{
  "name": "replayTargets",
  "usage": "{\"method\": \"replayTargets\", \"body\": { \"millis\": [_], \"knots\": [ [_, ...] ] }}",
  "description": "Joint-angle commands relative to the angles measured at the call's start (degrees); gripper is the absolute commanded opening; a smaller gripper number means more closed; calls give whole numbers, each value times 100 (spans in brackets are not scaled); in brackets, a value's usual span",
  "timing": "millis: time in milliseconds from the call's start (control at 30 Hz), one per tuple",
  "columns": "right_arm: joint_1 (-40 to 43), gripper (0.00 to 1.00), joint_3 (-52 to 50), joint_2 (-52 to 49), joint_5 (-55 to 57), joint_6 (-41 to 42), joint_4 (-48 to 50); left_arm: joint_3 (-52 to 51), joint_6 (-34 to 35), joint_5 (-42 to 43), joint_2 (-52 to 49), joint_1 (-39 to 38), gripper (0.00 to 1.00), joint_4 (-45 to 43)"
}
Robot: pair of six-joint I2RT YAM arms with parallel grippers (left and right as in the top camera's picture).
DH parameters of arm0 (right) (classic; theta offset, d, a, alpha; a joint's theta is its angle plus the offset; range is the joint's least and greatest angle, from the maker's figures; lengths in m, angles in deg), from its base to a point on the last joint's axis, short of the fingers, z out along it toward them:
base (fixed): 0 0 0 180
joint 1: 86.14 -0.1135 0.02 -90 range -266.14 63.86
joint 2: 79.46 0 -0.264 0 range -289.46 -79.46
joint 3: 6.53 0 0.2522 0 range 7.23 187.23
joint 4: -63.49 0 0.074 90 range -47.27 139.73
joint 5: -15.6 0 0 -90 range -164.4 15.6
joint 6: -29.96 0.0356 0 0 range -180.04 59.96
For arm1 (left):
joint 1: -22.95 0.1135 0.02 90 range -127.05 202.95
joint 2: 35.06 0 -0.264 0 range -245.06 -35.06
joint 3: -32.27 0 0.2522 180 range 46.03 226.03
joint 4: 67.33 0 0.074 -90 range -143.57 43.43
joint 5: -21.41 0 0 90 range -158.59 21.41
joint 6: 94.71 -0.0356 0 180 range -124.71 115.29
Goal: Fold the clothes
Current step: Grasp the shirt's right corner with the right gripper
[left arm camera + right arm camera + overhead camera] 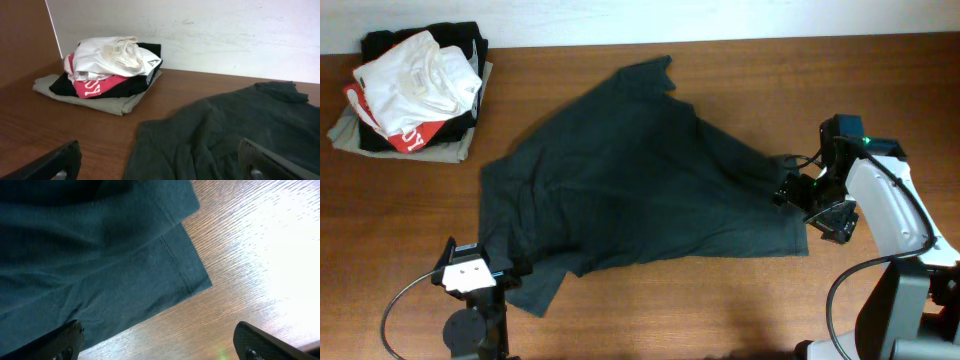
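Wooden worktop: dark shirt (640, 180) across centre, folded pile (415, 95) at far-left corner, lettering unreadable; left gripper (157, 162), right gripper (157, 340) jaws spread

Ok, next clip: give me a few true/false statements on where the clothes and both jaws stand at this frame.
1. The shirt lies spread and unfolded on the table. True.
2. The pile sits at the table's near right corner. False: it is at the far left corner.
3. A white garment tops the pile. True.
4. The right jaws are shut on the shirt's hem. False: they are open over the shirt's corner, holding nothing.
5. The left jaws hold a red cloth. False: they are open and empty, by the shirt's near left edge.
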State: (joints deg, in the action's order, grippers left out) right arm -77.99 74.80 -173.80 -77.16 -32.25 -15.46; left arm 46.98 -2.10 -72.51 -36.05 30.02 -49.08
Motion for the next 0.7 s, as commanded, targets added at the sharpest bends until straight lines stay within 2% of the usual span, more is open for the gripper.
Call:
{"method": "replayTargets", "body": {
  "millis": [0,200,400,500,667],
  "knots": [
    [13,99,-175,33,-70,-190,323,-44,-55,-39,26,-15,99,-15],
    [13,99,-564,22,-175,-188,1386,-44,-55,-39,26,-15,99,-15],
    [13,100,-667,9,-175,-188,1963,-44,-55,-39,26,-15,99,-15],
    [13,89,-667,2,-192,-184,2111,-44,-55,-39,26,-15,99,-15],
    [9,89,-706,-85,-293,-184,2109,-44,-55,-39,26,-15,99,-15]
  ]
}}
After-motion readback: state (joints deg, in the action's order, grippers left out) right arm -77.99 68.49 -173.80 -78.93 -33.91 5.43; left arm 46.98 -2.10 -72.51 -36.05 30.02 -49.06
